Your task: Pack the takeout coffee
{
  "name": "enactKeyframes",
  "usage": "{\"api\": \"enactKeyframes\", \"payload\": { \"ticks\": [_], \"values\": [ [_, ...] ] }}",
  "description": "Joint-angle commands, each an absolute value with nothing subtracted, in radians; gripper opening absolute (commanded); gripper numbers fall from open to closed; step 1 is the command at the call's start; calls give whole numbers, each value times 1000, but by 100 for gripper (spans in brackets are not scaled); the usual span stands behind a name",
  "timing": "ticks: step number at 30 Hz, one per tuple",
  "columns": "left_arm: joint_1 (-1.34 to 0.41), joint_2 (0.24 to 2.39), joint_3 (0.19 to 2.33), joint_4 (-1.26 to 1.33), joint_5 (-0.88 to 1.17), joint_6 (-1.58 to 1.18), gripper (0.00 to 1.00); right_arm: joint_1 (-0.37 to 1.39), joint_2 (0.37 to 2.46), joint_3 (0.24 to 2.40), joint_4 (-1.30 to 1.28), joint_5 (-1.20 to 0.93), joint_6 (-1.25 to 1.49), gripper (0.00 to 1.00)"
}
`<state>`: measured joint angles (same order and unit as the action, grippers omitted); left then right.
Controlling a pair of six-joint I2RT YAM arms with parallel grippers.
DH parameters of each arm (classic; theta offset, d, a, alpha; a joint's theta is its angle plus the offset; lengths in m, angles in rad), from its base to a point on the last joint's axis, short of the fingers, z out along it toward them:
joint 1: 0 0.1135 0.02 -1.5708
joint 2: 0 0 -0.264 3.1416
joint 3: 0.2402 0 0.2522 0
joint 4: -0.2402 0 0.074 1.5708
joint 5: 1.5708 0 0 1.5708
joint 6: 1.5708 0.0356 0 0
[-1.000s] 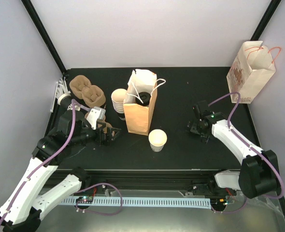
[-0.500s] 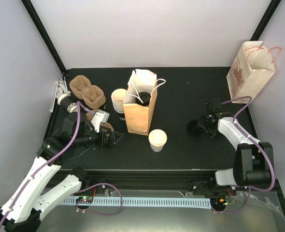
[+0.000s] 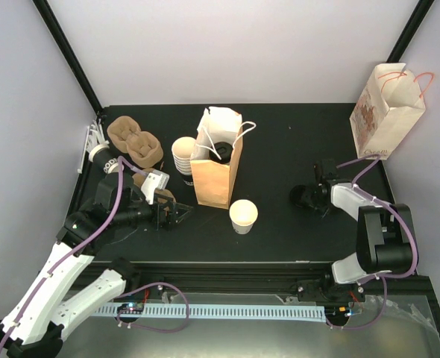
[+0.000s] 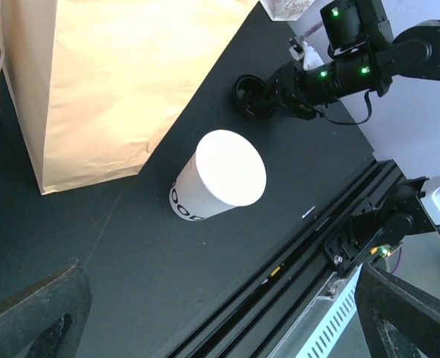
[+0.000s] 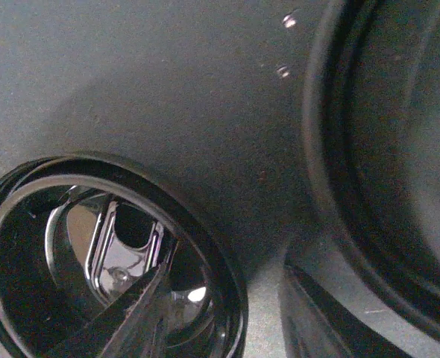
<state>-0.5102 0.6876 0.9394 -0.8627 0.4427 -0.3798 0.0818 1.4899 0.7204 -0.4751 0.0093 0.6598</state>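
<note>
An uncapped white paper cup (image 3: 243, 215) stands upright near the front of the desk (image 3: 280, 142), just beside the front corner of a brown paper bag (image 3: 215, 173). The bag stands open with something black and round (image 3: 221, 154) inside, shown only by the overhead camera. A stack of cups (image 3: 183, 156) stands just beside the bag's left side, and two brown cup carriers (image 3: 134, 142) lie beyond it. Well apart to the right, a black lid (image 3: 300, 198) lies on the desk at the right gripper (image 3: 312, 195). Only the right wrist camera shows the lid hollow side up, with one finger (image 5: 123, 321) over its inside and the other (image 5: 324, 321) outside the rim; whether they pinch it cannot be told. The left gripper (image 3: 174, 212), spread wide and holding nothing, hovers left of the bag. A patterned bag (image 3: 388, 112) stands at the far right corner.
</note>
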Motion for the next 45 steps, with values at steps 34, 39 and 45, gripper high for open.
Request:
{"api": "enactKeyframes", "payload": {
  "ticks": [34, 39, 45],
  "values": [
    [-507, 679, 926, -641, 610, -493, 99, 124, 972, 778, -621, -434, 527, 13],
    [-510, 652, 893, -538, 669, -563, 99, 143, 880, 792, -569, -590, 556, 13],
    [-520, 618, 855, -410, 694, -597, 99, 203, 825, 833, -490, -764, 608, 14]
  ]
}}
